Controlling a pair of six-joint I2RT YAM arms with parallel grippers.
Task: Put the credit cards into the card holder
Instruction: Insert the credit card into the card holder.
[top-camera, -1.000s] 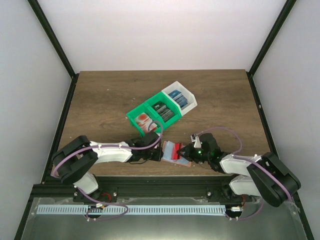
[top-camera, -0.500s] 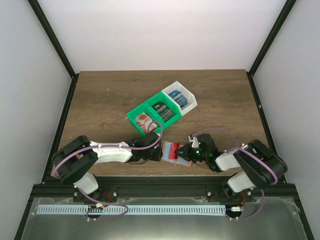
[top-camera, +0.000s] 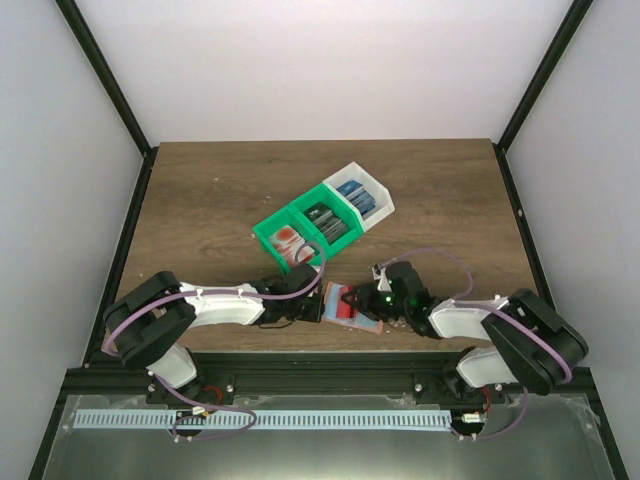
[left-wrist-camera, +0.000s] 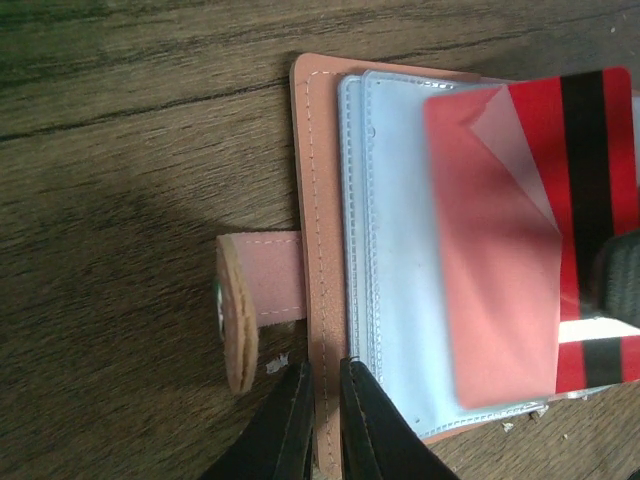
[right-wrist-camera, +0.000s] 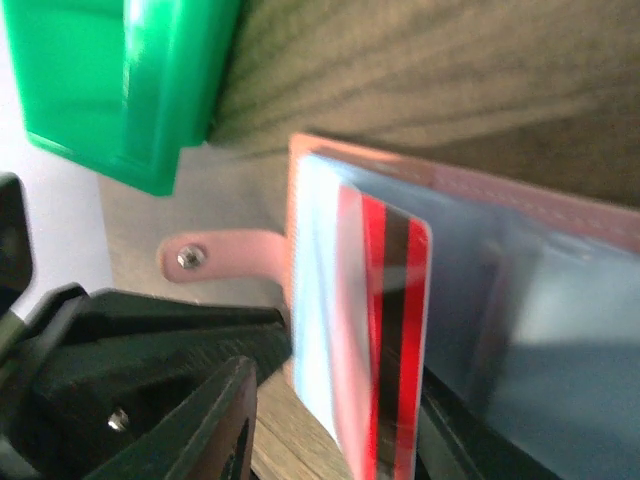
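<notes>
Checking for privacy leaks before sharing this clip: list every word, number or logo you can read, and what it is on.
No text can be read in any view.
The red card shows only red, black and white stripes and no print.
The card holder is plain, with no logo or stamp visible.
The binned cards, in the green and white bins, are too small to read.

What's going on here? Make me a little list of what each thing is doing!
left gripper: pinching the edge of the card holder
right gripper: opening at the red card
red card: partly inside a clear sleeve of the card holder
card holder: open on the table
bins: green and white, more cards inside
</notes>
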